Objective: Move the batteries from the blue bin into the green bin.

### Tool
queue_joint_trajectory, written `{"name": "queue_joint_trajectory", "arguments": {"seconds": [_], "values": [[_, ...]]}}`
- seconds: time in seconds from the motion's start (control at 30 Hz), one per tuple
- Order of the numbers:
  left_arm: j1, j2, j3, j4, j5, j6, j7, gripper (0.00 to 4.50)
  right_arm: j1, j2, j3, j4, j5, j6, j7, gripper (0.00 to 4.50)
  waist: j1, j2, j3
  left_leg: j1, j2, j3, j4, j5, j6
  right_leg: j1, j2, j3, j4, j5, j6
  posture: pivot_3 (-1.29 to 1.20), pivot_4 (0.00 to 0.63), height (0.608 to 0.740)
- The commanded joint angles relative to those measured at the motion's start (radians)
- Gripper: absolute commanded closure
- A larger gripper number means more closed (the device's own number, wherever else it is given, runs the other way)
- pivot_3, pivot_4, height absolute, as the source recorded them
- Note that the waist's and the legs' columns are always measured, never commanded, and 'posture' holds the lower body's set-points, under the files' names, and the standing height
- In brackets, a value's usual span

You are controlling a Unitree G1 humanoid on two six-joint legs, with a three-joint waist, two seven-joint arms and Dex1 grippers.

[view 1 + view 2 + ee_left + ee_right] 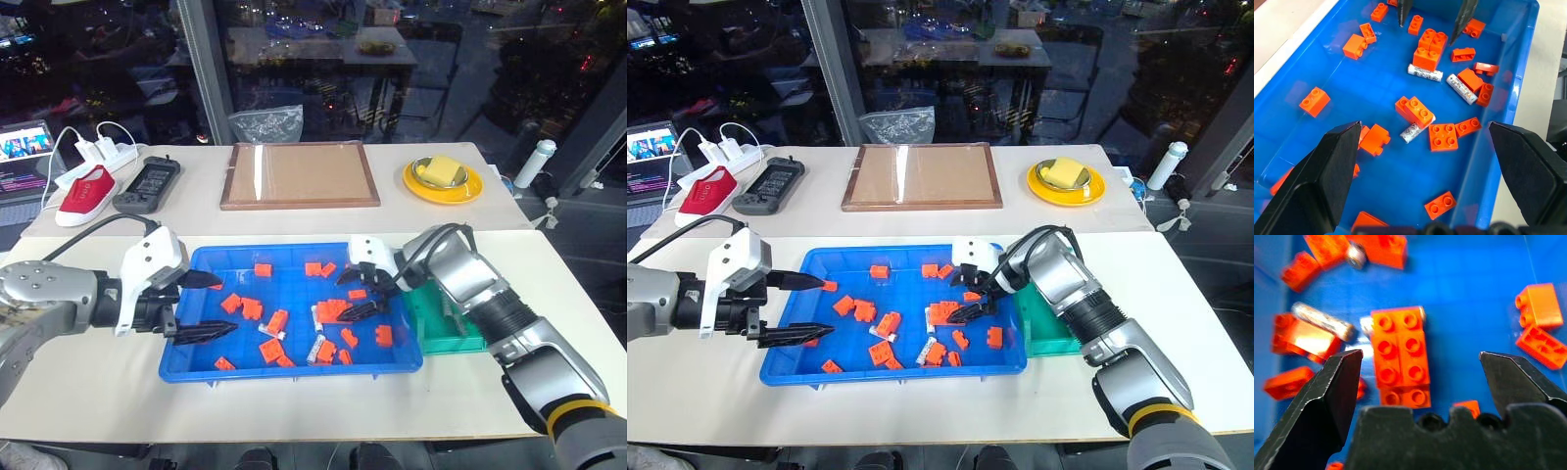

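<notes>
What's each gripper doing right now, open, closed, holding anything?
Left gripper: open, empty, at the blue bin's left end.
Right gripper: open, empty, over the orange blocks in the bin.

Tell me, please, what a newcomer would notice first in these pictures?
The bright blue bin at the table's front, strewn with orange blocks and a few silver batteries. Both grippers are open over it: the left gripper at its left edge, the right gripper near the green bin.
</notes>
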Motion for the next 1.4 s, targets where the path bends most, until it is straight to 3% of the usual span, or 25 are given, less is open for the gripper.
{"name": "queue_joint_trajectory", "arguments": {"seconds": [0.03,0.23,0.37,0.5,0.73,0.77,0.97,1.1,1.23,1.4], "values": [[0.01,0.017,0.032,-0.028,0.01,-0.015,-0.002,0.0,0.011,0.019,-0.016,-0.02,-0.011,-0.016,-0.008,0.93,0.0,0.0,0.0,0.0,0.0,0.0,0.0,0.0,0.0,0.0,0.0,0.0,0.0,0.0,0.0,0.0,0.15,0.74],[0.007,0.013,0.022,-0.024,0.016,-0.021,-0.01,0.0,0.018,0.008,-0.035,-0.054,-0.015,-0.006,0.01,2.97,0.0,0.0,0.0,0.0,0.0,0.0,0.0,0.0,0.0,0.0,0.0,0.0,0.0,0.0,0.0,0.0,0.15,0.74],[0.006,0.011,0.011,-0.018,0.026,-0.028,-0.012,0.0,-0.018,-0.031,-0.085,-0.075,0.015,0.01,0.039,2.97,0.001,0.0,0.0,0.0,0.0,0.0,0.0,0.0,0.0,0.0,0.0,0.0,0.0,0.0,0.0,0.0,0.15,0.74],[0.01,0.024,-0.009,-0.043,0.028,-0.019,-0.016,0.0,-0.099,-0.084,-0.117,0.043,-0.068,-0.096,-0.028,2.97,0.0,0.0,0.0,0.0,0.0,0.0,0.0,0.0,0.0,0.0,0.0,0.0,-0.001,0.0,0.0,0.0,0.15,0.74],[-0.011,0.024,-0.034,-0.04,0.037,-0.02,-0.01,0.0,-0.123,-0.029,-0.1,0.209,-0.128,-0.189,-0.08,2.97,-0.005,0.0,0.0,0.001,0.0,0.001,-0.001,0.0,0.0,0.0,0.0,0.0,-0.001,0.0,0.0,0.0,0.15,0.74],[-0.013,0.024,-0.036,-0.041,0.037,-0.018,-0.009,0.0,-0.126,-0.01,-0.113,0.225,-0.12,-0.183,-0.087,2.02,-0.006,0.0,0.0,0.001,0.0,0.001,-0.001,0.0,0.0,0.0,0.0,0.0,-0.001,0.0,0.0,0.0,0.15,0.74],[-0.007,0.033,-0.046,-0.053,0.034,-0.009,-0.016,0.0,-0.153,0.001,-0.161,0.225,-0.095,-0.166,-0.054,0.08,-0.002,0.0,0.0,0.0,0.0,0.0,-0.001,0.0,0.0,0.0,0.0,0.0,0.0,0.0,0.0,0.0,0.15,0.74],[-0.005,0.034,-0.042,-0.055,0.033,-0.007,-0.015,0.0,-0.166,-0.012,-0.186,0.135,-0.051,-0.138,0.003,0.01,-0.002,0.0,0.0,0.0,0.0,0.0,-0.001,0.0,0.0,0.0,0.0,0.0,0.0,0.0,0.0,0.0,0.15,0.74],[-0.002,0.036,-0.038,-0.052,0.036,-0.008,-0.016,0.0,-0.099,0.006,-0.156,-0.116,0.045,-0.034,0.107,0.01,-0.004,0.0,0.0,0.001,0.001,0.0,-0.001,0.0,0.0,0.0,0.0,0.0,0.0,0.0,0.0,0.0,0.15,0.74],[-0.001,0.034,-0.043,-0.059,0.032,-0.006,-0.017,0.0,-0.024,0.073,-0.077,-0.187,0.01,0.041,0.05,0.01,-0.003,0.0,0.0,0.002,0.001,0.0,0.0,0.0,0.0,0.0,0.001,-0.001,0.007,0.0,0.0,0.0,0.15,0.74]]}}
